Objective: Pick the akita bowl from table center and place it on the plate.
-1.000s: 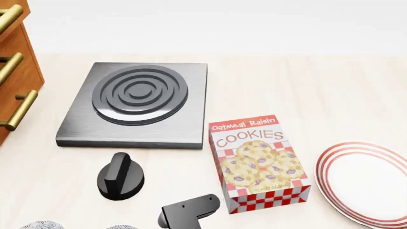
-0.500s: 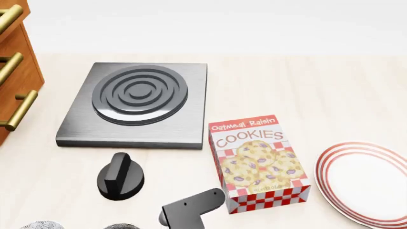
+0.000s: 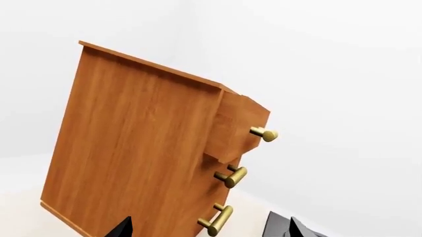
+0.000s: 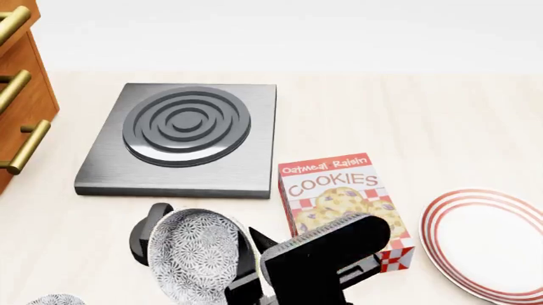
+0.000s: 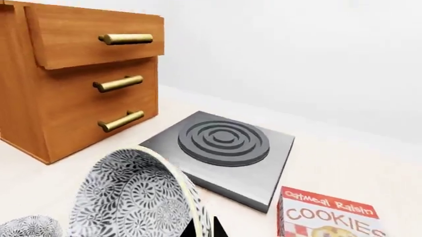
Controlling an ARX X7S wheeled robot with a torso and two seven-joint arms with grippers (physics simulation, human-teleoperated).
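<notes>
The akita bowl [image 4: 199, 254], black-and-white floral speckle with a pale rim, hangs tilted on its side above the table's front. My right gripper [image 4: 254, 249] is shut on its rim. In the right wrist view the two dark fingertips pinch the rim of the bowl [image 5: 132, 197], with the gripper [image 5: 203, 228] at the frame's lower edge. The red-ringed white plate [image 4: 441, 210] lies empty at the right edge, apart from the bowl. A look-alike bowl [image 4: 53, 298] sits at the bottom left. My left gripper [image 3: 207, 231] is open, facing the drawer cabinet, and holds nothing.
A cookies box [image 4: 339, 203] stands between the held bowl and the plate. A grey burner plate [image 4: 182, 136] lies behind, with a black knob [image 4: 142, 240] in front of it. The wooden drawer cabinet [image 4: 17, 95] with brass handles rises at the left.
My right arm has risen into the head view with the akita bowl, lifted off the table from the bottom edge and tilted. The look-alike bowl has stayed put.
</notes>
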